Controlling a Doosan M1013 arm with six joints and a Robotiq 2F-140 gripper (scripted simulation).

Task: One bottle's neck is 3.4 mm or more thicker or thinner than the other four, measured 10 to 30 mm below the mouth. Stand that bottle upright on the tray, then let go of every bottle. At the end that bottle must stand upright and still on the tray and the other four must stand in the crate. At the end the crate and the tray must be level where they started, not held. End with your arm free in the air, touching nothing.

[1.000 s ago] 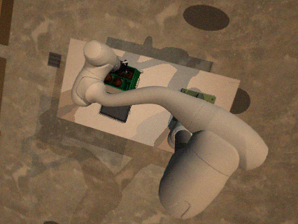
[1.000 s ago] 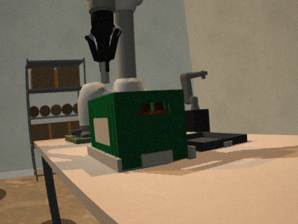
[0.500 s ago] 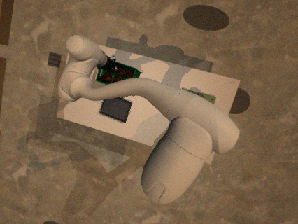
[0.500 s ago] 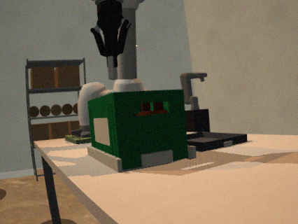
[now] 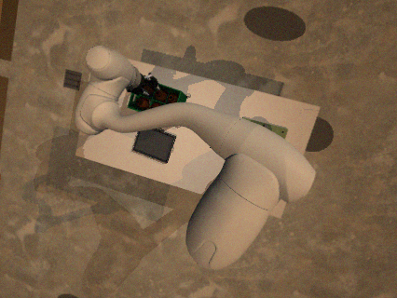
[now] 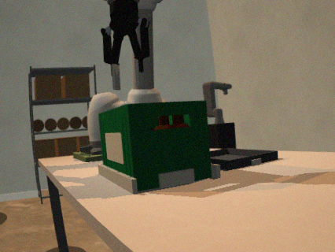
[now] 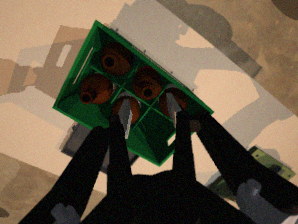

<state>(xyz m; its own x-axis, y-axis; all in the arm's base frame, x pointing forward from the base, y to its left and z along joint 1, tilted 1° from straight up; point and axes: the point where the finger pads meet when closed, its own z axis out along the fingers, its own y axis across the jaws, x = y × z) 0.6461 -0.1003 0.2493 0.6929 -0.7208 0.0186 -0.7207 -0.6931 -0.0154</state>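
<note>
The arm (image 5: 196, 118) hides part of the crate (image 5: 136, 103) from above, and bottle (image 7: 116, 62) neck widths are too small to compare.

Room: grey walls, mottled brown floor.
Table (image 6: 244, 213) w/ pale top, dark leg at 7 o'clock. Metal shelf rack (image 6: 31, 118) at 9 o'clock against wall, holding brown boxes (image 6: 49, 87) & round log-ends (image 6: 57, 124). Light falls from right.

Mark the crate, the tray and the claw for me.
crate (image 6: 157, 150), exterior view, its green front wall
tray (image 5: 154, 144), top view, middle of its dark floor
claw (image 7: 150, 117), wrist view, midway between its open fingertips
</note>
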